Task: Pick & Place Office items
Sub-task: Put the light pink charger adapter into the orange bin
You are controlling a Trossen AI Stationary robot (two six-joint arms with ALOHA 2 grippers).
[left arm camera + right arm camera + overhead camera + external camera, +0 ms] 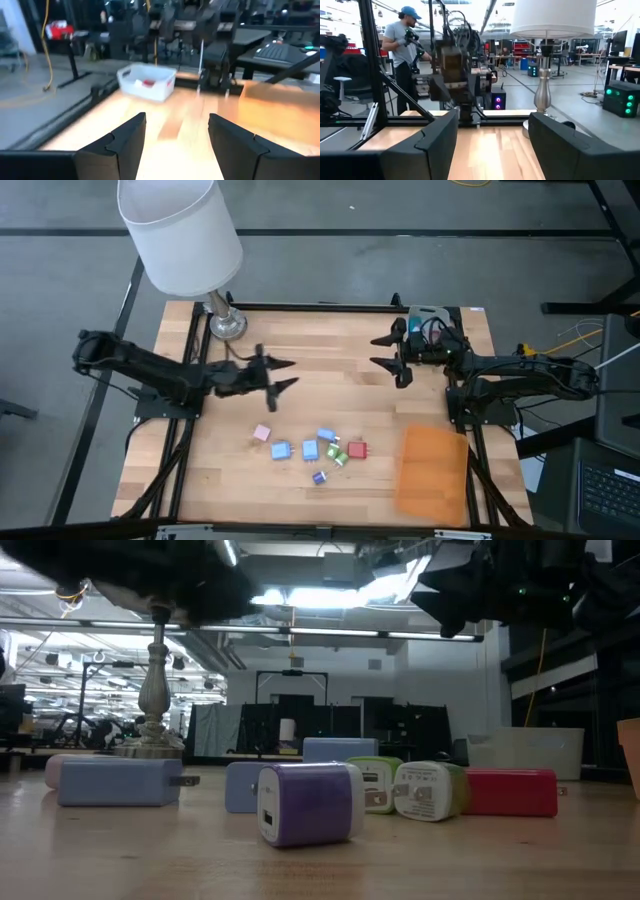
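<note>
High view: left gripper (283,375) and right gripper (386,352) hover wide above the table (330,390).

1. Bright ceiling strip lights glare between the grippers in the low view.
2. Left wrist view is motion-blurred; the table (175,125) ahead of its fingers is washed out.
3. Right wrist view is sharp.

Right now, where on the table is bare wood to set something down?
Free: the wood between the left gripper and right gripper; also the front-left corner. Crowded: the office items clustered beside the orange sheet.
</note>
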